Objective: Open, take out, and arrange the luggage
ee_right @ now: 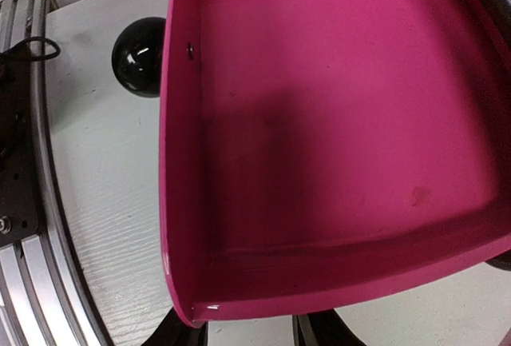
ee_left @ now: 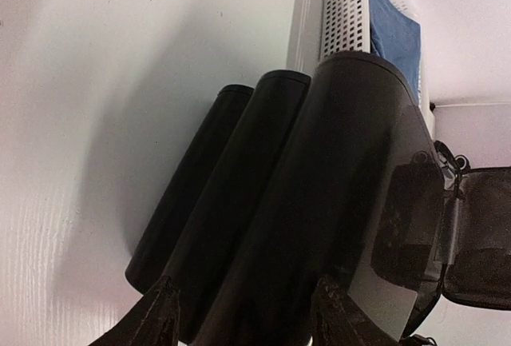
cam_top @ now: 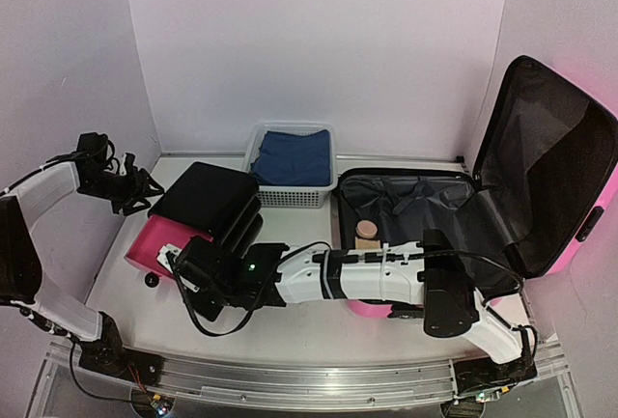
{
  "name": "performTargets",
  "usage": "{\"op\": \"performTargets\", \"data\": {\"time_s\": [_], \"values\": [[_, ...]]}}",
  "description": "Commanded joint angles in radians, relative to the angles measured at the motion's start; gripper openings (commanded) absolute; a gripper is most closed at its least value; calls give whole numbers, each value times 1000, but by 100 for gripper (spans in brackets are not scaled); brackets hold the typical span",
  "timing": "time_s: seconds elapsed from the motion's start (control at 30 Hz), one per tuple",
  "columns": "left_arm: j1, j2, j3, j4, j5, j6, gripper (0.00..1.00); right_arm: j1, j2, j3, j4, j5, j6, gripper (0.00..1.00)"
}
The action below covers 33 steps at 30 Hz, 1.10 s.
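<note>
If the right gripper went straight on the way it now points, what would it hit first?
The pink drawer. Its near wall lies directly ahead of the right gripper, just past the open fingertips. Depth is hard to judge in the wrist view, so the gap may be very small.

White basket holds blue cloth beside black drawer unit.
</note>
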Motion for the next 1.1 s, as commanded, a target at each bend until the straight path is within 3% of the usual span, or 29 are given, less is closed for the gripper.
{"op": "performTargets", "data": {"time_s": [0.0,0.17,0.33,0.5,0.7,0.93,1.07], "values": [[-29,-92,-46,13,29,-6,56,-56,-78,-37,83,130,106,37],[-70,-155,-87,7,36,-21,56,-87,-120,-84,108,147,162,39],[-114,-193,-107,-3,43,-41,55,-111,-185,-153,127,168,210,51],[-167,-253,-104,-27,35,-40,55,-179,-272,-261,170,107,295,57],[-173,-291,19,-74,28,29,63,-218,-341,-335,179,33,299,64],[-173,-115,289,-55,-67,84,67,-226,-517,-569,184,-69,289,87],[-202,80,431,32,-89,109,66,-301,-572,-651,208,-293,369,98]]}}
